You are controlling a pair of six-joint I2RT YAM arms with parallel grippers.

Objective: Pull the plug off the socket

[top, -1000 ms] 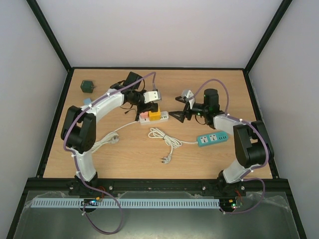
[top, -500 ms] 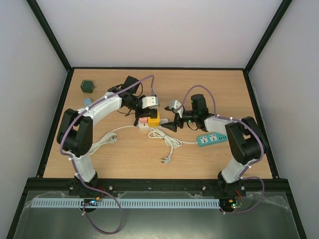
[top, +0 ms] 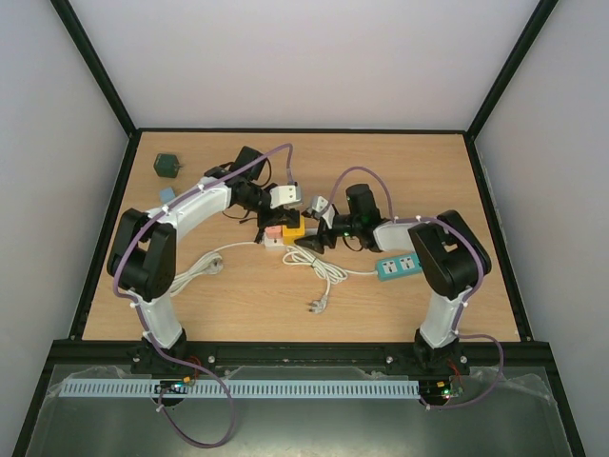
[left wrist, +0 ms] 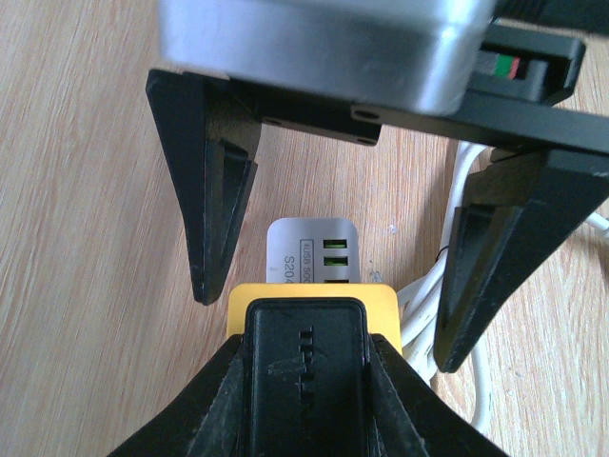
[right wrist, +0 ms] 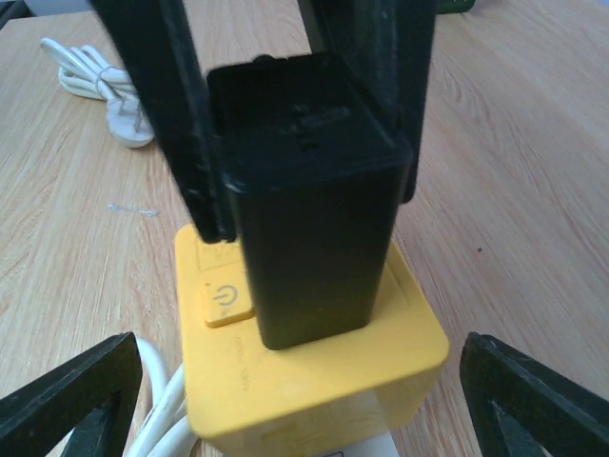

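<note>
**Item: wooden table [top: 409, 171].** It is bounded on all four sides by a black frame [top: 300, 130]. We record broad bare wood along the far edge and down the right side. On the near side of the work lies a coiled white cable [top: 322, 269], with open board between it and the arm bases.

**Item: yellow socket block [right wrist: 324, 390].** It sits a little left of the table's middle, well clear of every edge. In the left wrist view we note a grey panel with green ports [left wrist: 315, 249] just beyond it. Loops of the white cable lie against its side.

**Item: black plug [right wrist: 314, 228].** It stands upright, seated in the top of the yellow socket block, beside a power button on the same face.

**Item: left gripper [right wrist: 309, 205].** It reaches in from the far-left side. We list it as clamped narrowly on the black plug, one finger pressed flat to each side.

**Item: right gripper [left wrist: 331, 324].** It reaches in from the right, low over the table. We list its jaws as spread wide, holding nothing. The tips stand either side of the socket block, and as far as we can tell they do not touch it. The plug is in line between them.

**Other entries.**
- A teal power strip [top: 398, 266] lies to the right of the block, on the near side of the right arm and well apart from the block.
- A dark green object [top: 168, 165] lies near the far-left corner.
</note>
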